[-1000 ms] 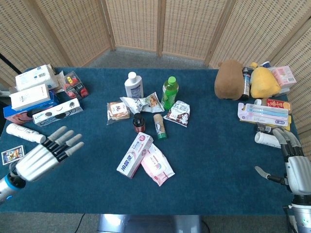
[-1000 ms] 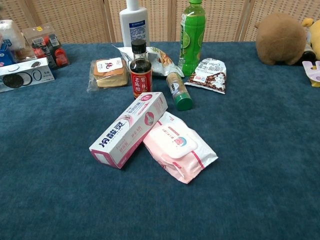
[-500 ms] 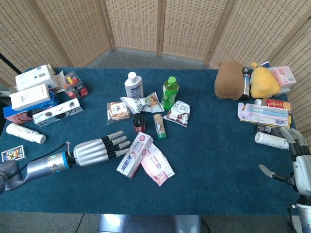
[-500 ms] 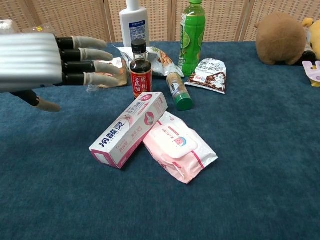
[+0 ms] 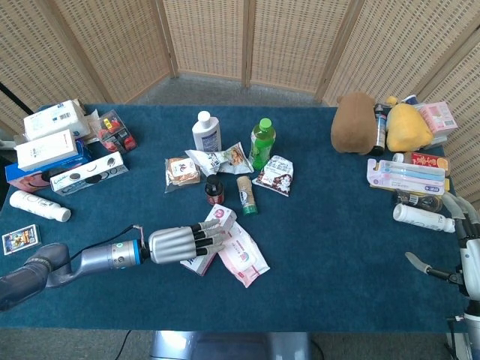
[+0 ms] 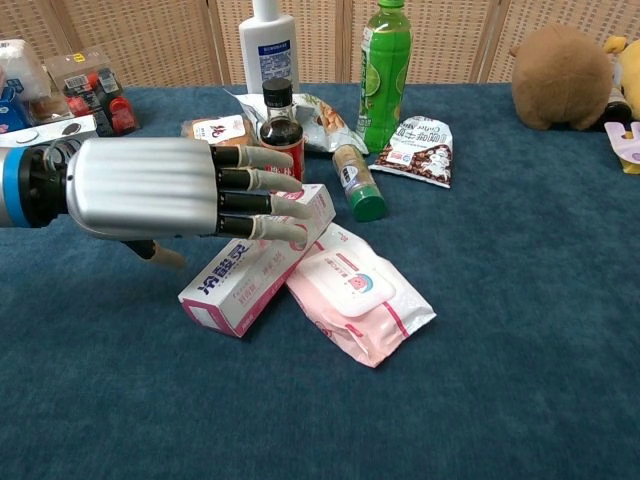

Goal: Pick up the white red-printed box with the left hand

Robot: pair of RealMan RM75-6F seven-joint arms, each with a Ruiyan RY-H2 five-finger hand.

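Note:
The white red-printed box [image 5: 213,227] [image 6: 243,282] lies flat near the table's middle, its long side running diagonally. My left hand [image 5: 184,244] [image 6: 170,188] hovers over the box's far-right half with fingers stretched out flat and apart, holding nothing; the thumb hangs below the palm on the box's left side. Whether the fingers touch the box is unclear. My right hand [image 5: 466,255] shows only in the head view at the far right edge, fingers apart and empty.
A pink wipes pack [image 6: 358,292] leans against the box's right side. Behind the box stand a dark sauce bottle [image 6: 280,128], a green-capped tube [image 6: 358,182], a green bottle [image 6: 384,65] and snack bags. Boxes pile at the far left [image 5: 52,146], plush toys at the far right [image 5: 357,122].
My left hand has swept from the table's left side rightward to above the box, staying open. The right hand has drifted slightly toward the right edge.

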